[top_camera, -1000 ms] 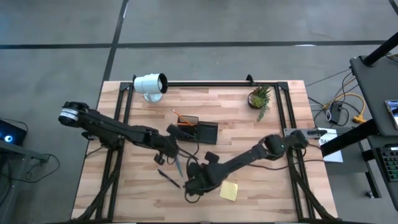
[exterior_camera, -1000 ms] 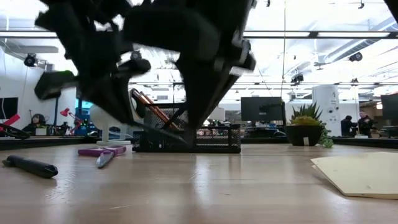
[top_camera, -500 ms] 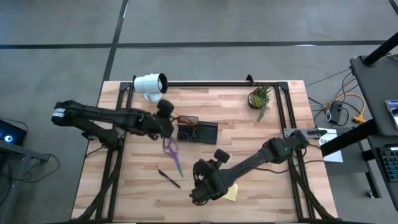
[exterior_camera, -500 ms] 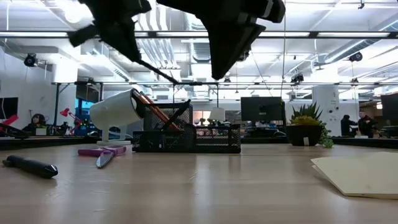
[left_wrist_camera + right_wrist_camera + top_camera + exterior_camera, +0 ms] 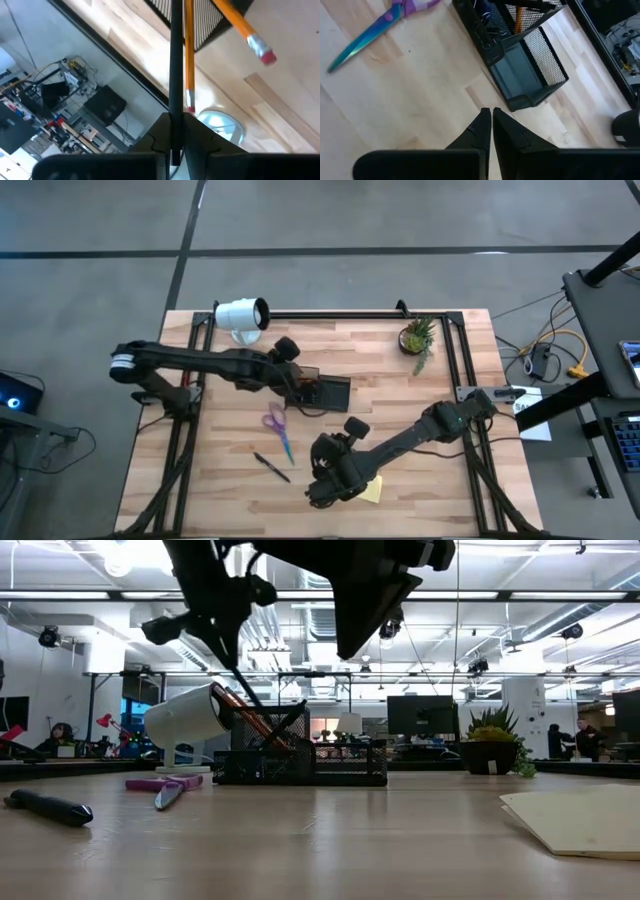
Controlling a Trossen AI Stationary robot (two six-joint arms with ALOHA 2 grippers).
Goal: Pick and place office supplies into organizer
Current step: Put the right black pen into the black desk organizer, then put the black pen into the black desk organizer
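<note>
Left tool (image 5: 175, 150): clamped on a thin dark pen (image 5: 176, 75), above the organizer (image 5: 318, 391).
Right tool (image 5: 491, 125): pinched together, empty, above the counter (image 5: 220, 470) near the sticky-note pad (image 5: 372, 490).
Scissors (image 5: 277, 425): flat beside the organizer; rigid, likely light; grip at the pivot.
Black pen (image 5: 271, 467): slim, may roll; pinch mid-shaft.

Purple scissors (image 5: 277, 429) flat nr black organizer (image 5: 320, 391), pencils inside
</note>
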